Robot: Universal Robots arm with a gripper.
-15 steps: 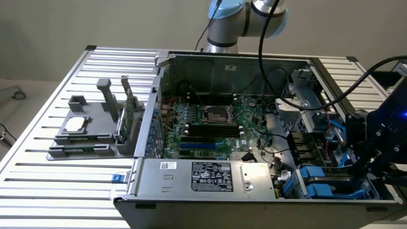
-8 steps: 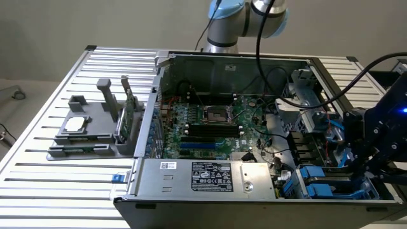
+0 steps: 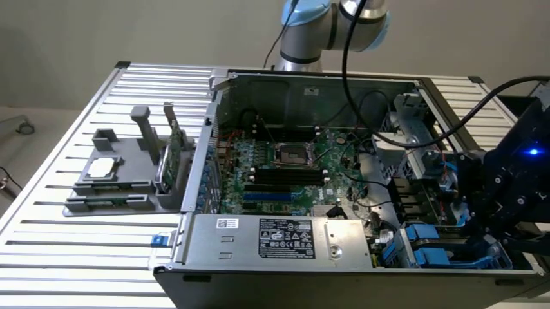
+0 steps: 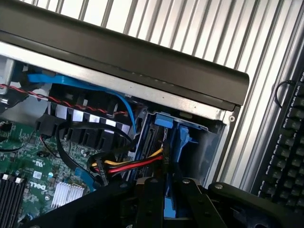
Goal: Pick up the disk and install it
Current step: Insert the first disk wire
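Where the open computer case (image 3: 344,286) has its drive bay, at the near corner on the exterior view's right, the end effector (image 4: 169,184) is down inside it, clenched on the disk (image 4: 170,213). The two black fingers (image 4: 149,202) stand close together with the blue carrier edge pinched between them. The disk is on edge, seated in the bay slot, blue plastic running up ahead of the fingers. Its metal face and label are hidden. Red and yellow power cables (image 4: 137,164) cross just beside the bay and plug in near the fingertips; a blue ribbon cable (image 4: 71,81) runs along the case wall. The motherboard (image 3: 284,168) lies on the case floor, and the labelled power supply (image 3: 284,238) sits at the near edge. The case rests on a slatted metal tabletop (image 3: 51,257). A grey fixture (image 3: 120,187) on the exterior view's left holds a small silver chip (image 3: 102,168) and an upright green card (image 3: 176,154), well apart from the arm (image 3: 516,187). A keyboard (image 4: 289,142) lies beside the tabletop.
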